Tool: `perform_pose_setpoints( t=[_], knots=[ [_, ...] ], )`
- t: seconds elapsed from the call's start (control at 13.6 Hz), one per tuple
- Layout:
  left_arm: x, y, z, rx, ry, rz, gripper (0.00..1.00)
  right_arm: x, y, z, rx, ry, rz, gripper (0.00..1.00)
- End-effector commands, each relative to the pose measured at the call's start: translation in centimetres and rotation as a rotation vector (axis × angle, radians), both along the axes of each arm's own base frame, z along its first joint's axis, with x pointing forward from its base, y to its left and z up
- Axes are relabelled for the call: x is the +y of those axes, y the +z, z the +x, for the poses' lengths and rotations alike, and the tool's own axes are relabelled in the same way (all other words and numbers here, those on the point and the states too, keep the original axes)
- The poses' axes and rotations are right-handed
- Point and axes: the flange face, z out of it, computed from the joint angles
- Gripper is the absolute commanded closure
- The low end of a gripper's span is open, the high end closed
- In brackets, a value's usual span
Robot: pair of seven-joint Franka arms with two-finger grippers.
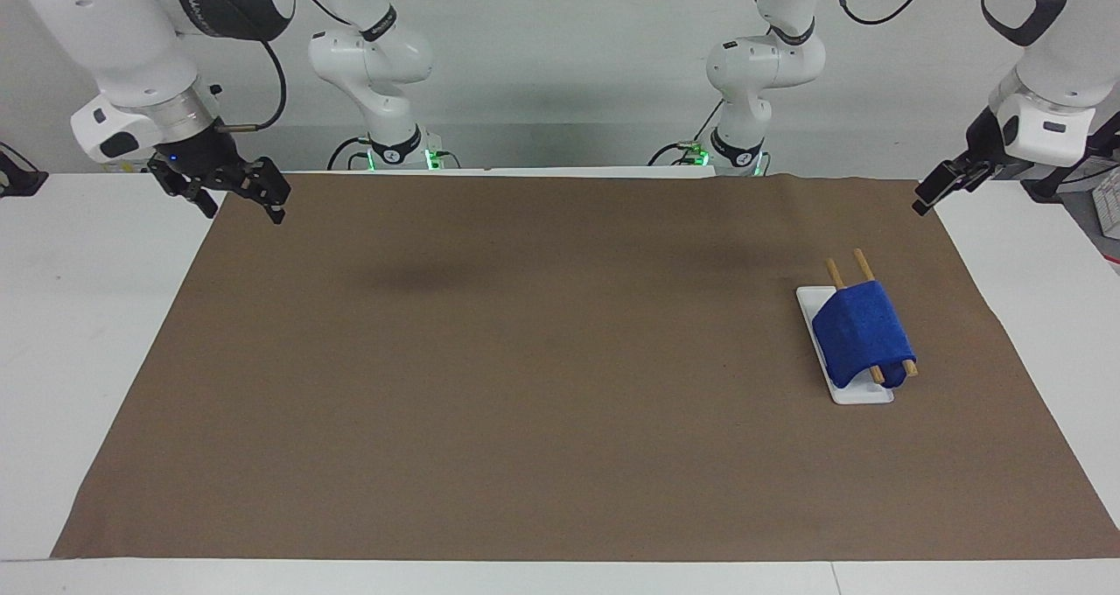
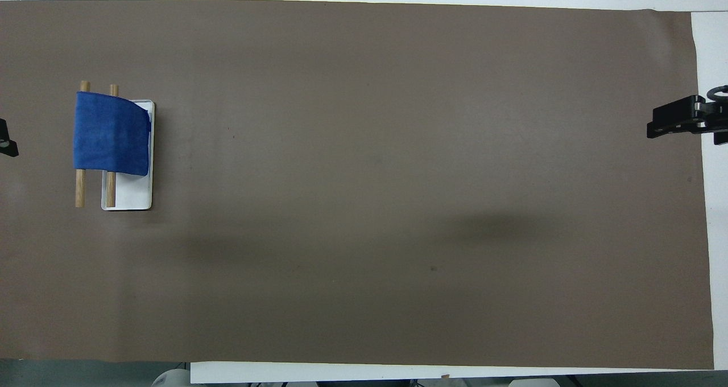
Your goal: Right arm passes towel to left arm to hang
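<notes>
The towel (image 1: 863,333) hangs draped over the two wooden rails (image 1: 862,265) of the white rack base (image 1: 856,393), toward the left arm's end. Left gripper (image 1: 938,187) hovers over the brown mat's (image 1: 525,359) corner, released, holding nothing; right gripper (image 1: 234,194) spread wide, empty.

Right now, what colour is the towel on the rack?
Solid royal blue, no pattern. The towel shows best in the overhead view, draped over the rack's two wooden bars.
</notes>
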Motion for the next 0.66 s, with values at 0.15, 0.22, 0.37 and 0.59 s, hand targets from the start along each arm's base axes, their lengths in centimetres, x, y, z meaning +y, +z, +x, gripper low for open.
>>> perform_pose_setpoints(
  t=[0.15,0.22,0.37,0.59],
  knots=[
    [-2.8,1.1,1.0,0.048,-0.195,-0.122,0.00,-0.2,-0.1,-0.6,0.018,0.013,0.022,0.00],
    [-3.0,1.0,0.9,0.049,-0.217,-0.125,0.00,-0.1,-0.1,-0.6,0.016,0.016,0.022,0.00],
    [-4.1,1.4,0.6,0.042,-0.237,-0.121,0.00,-0.1,-0.1,-0.6,0.016,0.016,0.022,0.00],
    [-4.1,1.2,0.2,0.043,-0.248,-0.121,0.00,-0.1,-0.1,-0.6,0.016,0.016,0.022,0.00]
  ],
)
